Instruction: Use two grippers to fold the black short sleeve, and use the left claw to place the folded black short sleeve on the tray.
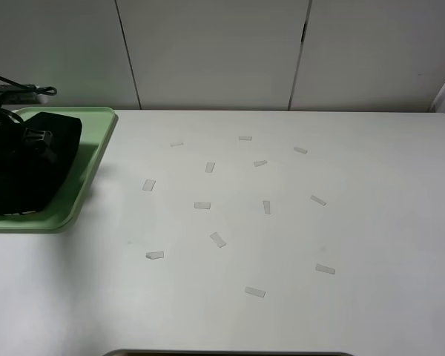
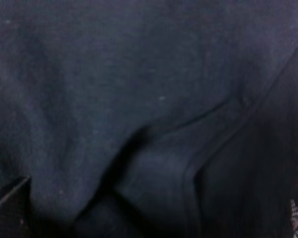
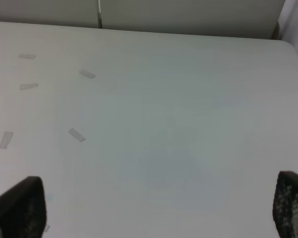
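Observation:
The black short sleeve lies as a folded black bundle on the light green tray at the far left of the table. My left claw's arm hangs right over the bundle, and its dark shape merges with the cloth. In the left wrist view, creased black cloth fills the frame. The left gripper is open, its fingertips far apart at the picture's corners and the cloth below them. My right gripper is open over bare table and holds nothing. It is outside the exterior high view.
Several small strips of pale tape are scattered over the white table. Pale wall panels stand behind the table's far edge. A dark curved edge shows at the near side.

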`<state>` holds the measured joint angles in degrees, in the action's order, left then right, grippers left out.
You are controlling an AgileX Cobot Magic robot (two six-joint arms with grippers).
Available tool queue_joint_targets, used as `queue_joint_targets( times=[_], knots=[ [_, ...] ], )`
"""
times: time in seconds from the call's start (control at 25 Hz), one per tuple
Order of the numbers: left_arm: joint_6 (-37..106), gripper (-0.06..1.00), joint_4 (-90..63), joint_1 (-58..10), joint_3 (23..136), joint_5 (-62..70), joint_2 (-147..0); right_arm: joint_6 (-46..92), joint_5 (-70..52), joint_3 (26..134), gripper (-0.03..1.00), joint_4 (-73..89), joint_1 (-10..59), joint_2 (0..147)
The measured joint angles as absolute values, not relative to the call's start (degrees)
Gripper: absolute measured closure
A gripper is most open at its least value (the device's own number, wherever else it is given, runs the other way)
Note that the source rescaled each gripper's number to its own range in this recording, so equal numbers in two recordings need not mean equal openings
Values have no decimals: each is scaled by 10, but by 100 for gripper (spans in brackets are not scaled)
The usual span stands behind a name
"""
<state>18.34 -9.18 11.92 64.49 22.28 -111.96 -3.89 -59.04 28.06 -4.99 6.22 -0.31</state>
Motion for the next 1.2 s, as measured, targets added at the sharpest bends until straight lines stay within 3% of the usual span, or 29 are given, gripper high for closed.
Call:
queue_joint_targets(
  times=[0.44,1.2],
  knots=[
    [205,-6,-116,98,648,202,-1159,-39,-590,281,-3,-50,62,-3],
    [147,-6,-128,89,724,456,-929,-39,-590,281,-3,-50,62,-3]
  ],
)
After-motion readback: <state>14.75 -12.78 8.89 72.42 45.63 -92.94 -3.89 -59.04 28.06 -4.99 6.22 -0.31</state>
